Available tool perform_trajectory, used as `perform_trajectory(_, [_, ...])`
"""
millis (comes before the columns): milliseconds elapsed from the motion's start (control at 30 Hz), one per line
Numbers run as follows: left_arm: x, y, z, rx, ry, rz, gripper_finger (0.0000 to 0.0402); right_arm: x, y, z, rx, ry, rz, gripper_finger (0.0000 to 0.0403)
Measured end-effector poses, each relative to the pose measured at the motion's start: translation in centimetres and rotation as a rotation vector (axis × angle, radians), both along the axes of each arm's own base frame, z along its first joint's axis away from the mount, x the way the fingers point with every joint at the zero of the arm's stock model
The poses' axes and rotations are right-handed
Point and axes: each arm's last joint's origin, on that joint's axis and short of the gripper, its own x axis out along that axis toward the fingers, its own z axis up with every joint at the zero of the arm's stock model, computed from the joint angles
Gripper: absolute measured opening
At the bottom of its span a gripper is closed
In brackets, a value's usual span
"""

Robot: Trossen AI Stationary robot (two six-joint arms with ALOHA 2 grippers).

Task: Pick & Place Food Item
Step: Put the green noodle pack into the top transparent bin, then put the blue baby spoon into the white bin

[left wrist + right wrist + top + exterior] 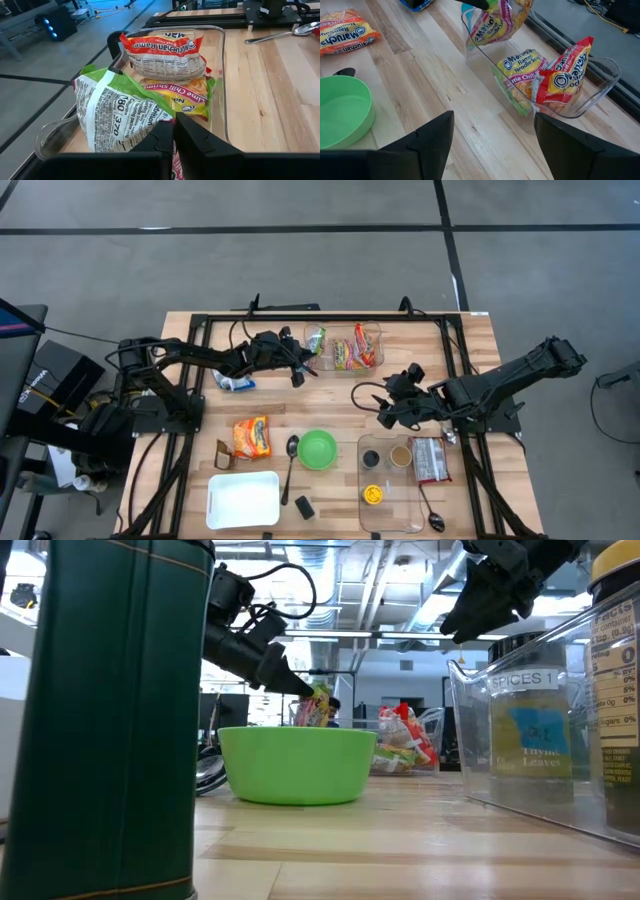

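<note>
A green-and-white ramen packet [112,112] hangs at the left end of a clear container [378,330] at the table's far middle. My left gripper [174,135] is shut on it; the low view shows the packet [318,705] just beyond the fingers. Inside the container a yellow lime-chili packet [175,97] lies flat and a red packet [165,52] leans against the far wall. My right gripper [390,408] hovers open to the right of the container, with nothing between its fingers. My left gripper pinches the packet's edge [157,125] between its two shut fingers. The fingers come from the table's left, slanting a little downward. The packet [497,20] hangs tilted beyond the fingertips over the container's left end; whether its lower end rests there I cannot tell.
A green bowl [317,448], an orange ramen packet [252,436], a spoon [291,460] and a white tray [243,500] lie nearer the front. A blue packet [235,382] sits under the left arm. A clear tray with spice jars [400,480] stands front right.
</note>
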Motion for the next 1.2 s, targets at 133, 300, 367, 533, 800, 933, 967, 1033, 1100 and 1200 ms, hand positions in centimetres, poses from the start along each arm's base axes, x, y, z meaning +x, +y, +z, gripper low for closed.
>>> perform_trajectory(133, [0.0,0.0,0.0,0.0,0.0,0.0,0.0028,0.0,0.0,0.0,0.0,0.0,0.0,0.027])
perform_trajectory(300, [0.0,0.0,0.0,-0.001,-0.001,-0.004,0.0058,0.0,0.0,0.0,0.0,0.0,0.0,0.027])
perform_trajectory(367, [0.0,0.0,0.0,-0.005,-0.003,-0.017,0.0074,0.0,0.0,0.0,0.0,0.0,0.0,0.027])
perform_trajectory(533, [0.0,-0.1,0.0,-0.007,-0.006,-0.024,0.0116,0.0,0.0,0.0,0.0,0.0,0.0,0.027])
perform_trajectory(800, [0.3,-0.1,0.7,-0.047,-0.102,-0.009,0.0154,0.0,0.0,0.0,0.0,0.001,0.0,0.027])
perform_trajectory(933, [0.5,0.0,1.8,-0.078,-0.234,0.005,0.0151,0.0,0.0,0.0,0.0,0.001,0.0,0.027])
perform_trajectory(967, [0.5,0.0,2.1,-0.085,-0.264,0.007,0.0148,0.0,0.0,0.0,0.0,0.001,0.0,0.027])
perform_trajectory(1033, [0.5,0.0,2.4,-0.108,-0.313,0.012,0.0139,0.0,0.0,0.0,0.0,0.001,0.0,0.027])
perform_trajectory(1100, [0.5,0.0,2.7,-0.119,-0.344,0.013,0.0129,0.0,0.0,0.0,0.0,0.001,0.0,0.027])
perform_trajectory(1200, [0.5,0.0,2.7,-0.131,-0.354,0.016,0.0109,0.0,0.0,0.0,0.0,0.001,0.0,0.027])
